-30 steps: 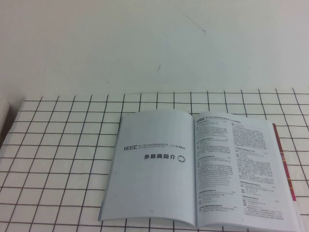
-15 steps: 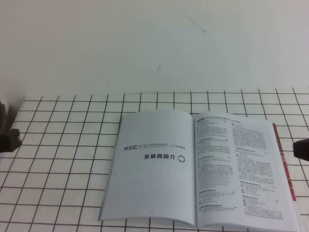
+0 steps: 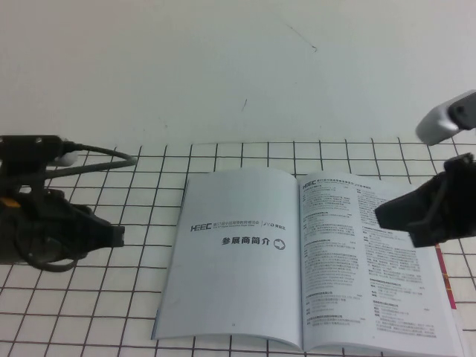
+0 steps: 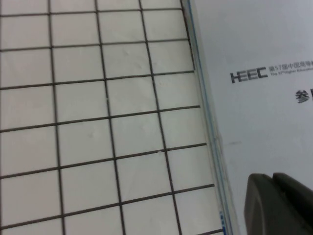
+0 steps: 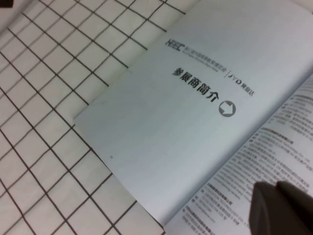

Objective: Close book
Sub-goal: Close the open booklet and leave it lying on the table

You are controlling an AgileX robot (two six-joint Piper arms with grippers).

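Book (image 3: pixel 297 260) lies open and flat on the gridded desk (image 3: pixel 97 297), right of centre toward the near edge, with its spine running near to far. In the high view the left pincer (image 3: pixel 111 236) hovers over bare desk, left of the left page and apart from it. The right pincer (image 3: pixel 390 216) hangs over the outer part of the right page, so it is nearer. The left wrist view shows the left page's outer edge beside the pincer. The right wrist view shows its pincer above the text page. Whether either pincer is released or clenched cannot be told.
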